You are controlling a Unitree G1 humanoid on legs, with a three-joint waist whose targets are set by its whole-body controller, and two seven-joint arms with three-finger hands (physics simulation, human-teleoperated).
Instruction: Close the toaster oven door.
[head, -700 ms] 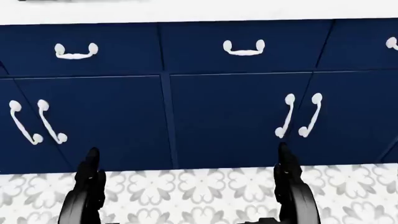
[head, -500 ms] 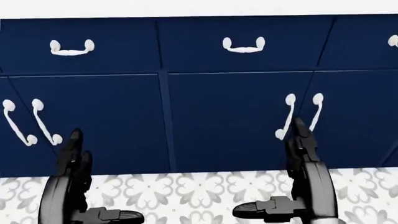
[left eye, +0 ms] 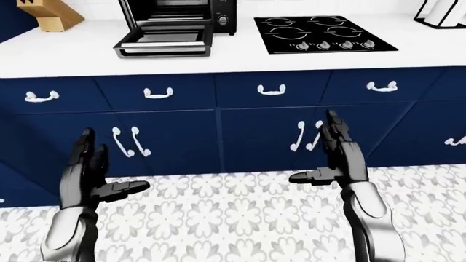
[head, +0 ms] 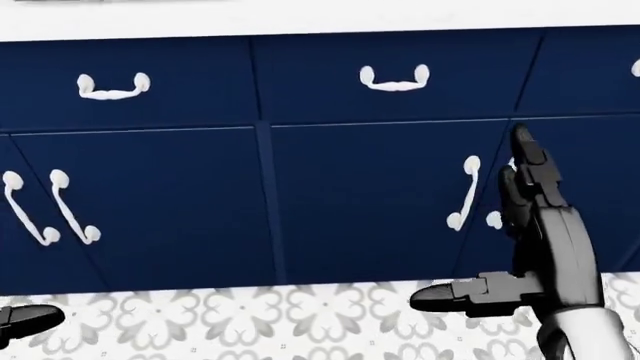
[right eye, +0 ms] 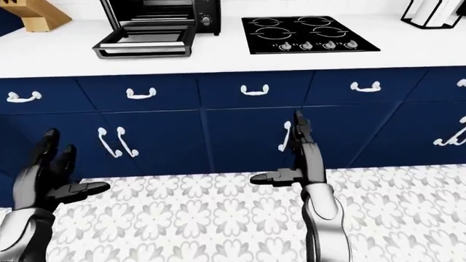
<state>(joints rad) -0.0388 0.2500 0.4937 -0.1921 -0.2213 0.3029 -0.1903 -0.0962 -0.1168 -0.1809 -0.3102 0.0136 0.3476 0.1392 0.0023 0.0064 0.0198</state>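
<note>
The toaster oven [left eye: 178, 22] stood on the white countertop [left eye: 72, 54] at the upper left-centre of the left-eye view, just left of the black cooktop [left eye: 324, 34]. Its door [left eye: 164, 43] lay folded down flat toward the robot, fully open. Judged from its form, the door was a rigid hinged panel, light, swinging on a bottom hinge; the best contact would be under its near edge, pushing up and away. The glass would likely tolerate only moderate force.

The right hand [left eye: 331, 158] was raised before the blue cabinet doors [left eye: 175, 142], fingers extended upward and thumb out sideways, holding nothing. The left hand [left eye: 91, 174] was likewise spread and empty, lower left. Both were well apart from the oven.

Against the earlier head view, the right hand stood higher in the picture, while the left had dropped almost out of view; the cabinet handles [head: 465, 191] shifted slightly, indicating camera motion.
</note>
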